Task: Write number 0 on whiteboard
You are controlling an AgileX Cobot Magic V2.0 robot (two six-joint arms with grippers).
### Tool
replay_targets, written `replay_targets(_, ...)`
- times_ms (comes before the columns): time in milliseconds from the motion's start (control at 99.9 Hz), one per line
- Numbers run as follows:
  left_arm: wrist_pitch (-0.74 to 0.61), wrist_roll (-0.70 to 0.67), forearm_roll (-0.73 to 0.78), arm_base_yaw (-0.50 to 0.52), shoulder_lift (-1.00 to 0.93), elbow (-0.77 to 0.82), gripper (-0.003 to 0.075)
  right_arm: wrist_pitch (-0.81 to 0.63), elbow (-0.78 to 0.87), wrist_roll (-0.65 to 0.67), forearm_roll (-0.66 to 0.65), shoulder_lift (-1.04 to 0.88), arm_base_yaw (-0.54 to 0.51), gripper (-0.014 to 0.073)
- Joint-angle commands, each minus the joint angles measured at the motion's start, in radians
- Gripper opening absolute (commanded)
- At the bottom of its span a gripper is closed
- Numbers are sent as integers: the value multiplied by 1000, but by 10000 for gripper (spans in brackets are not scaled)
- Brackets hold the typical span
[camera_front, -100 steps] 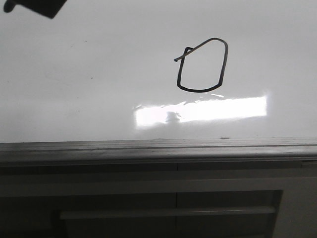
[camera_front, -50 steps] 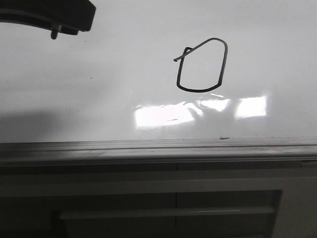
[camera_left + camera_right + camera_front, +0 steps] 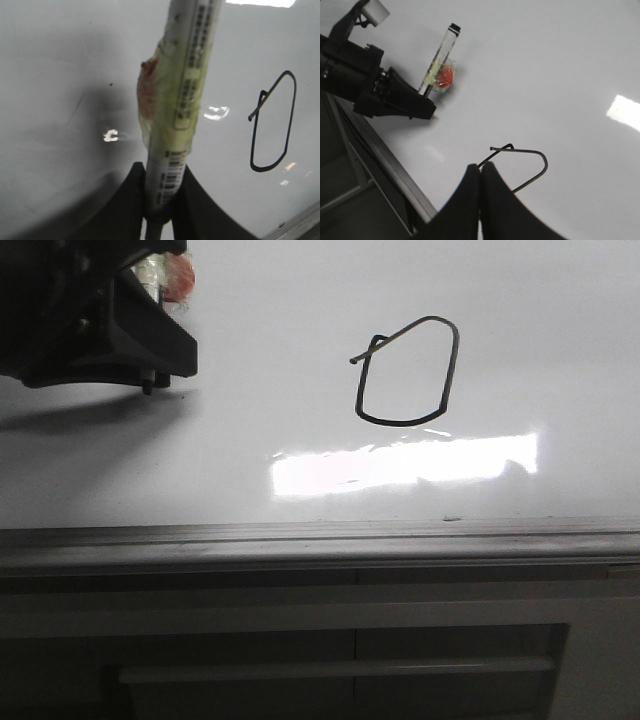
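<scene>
Spreading across nearly the whole front view, the whiteboard (image 3: 250,390) is a glossy white surface with a bright rectangular glare low on it and a grey metal strip (image 3: 320,540) running along its near edge. Below the strip sits a dark cabinet panel (image 3: 330,660) with a pale horizontal bar.

At the far left of the board, the left gripper (image 3: 150,365) reaches in as a bulky black shape casting a soft shadow beneath it. Its fingers (image 3: 132,200) are clenched on a marker (image 3: 182,95), a pale barrel with printed text, a barcode near the grip, and a yellowish tape wrap with a red patch. The right wrist view shows the marker (image 3: 440,57) standing out from the left gripper (image 3: 422,107), dark cap end away from the hand.

The right gripper (image 3: 480,200) has its two dark fingers (image 3: 465,205) pressed together with nothing between them, seen only in its own wrist view, held well back from the drawn figure.

The number 0 (image 3: 408,373) lies right of centre on the board, well apart from the marker: a thin black angular loop with a short stroke overshooting at its upper left.
</scene>
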Motion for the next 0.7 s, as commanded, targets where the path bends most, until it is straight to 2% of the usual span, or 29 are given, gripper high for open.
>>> replay_targets(0,-46,-7,-22,3,7,-49,-20,-76,-26,2,52,-3,-6,-69)
replay_targets(180,-31,-7,-27,22,41,-63,-20,-68,-26,2,99,-3,-6,-69)
replay_targets(410,69,-7,-45,99,56,-63,-20,-65,-26,2,110,-3,-6,-69)
replay_targets(691,103,-7,-45,110,56,-63,-19,-60,-26,2,110,-3,-6,-69)
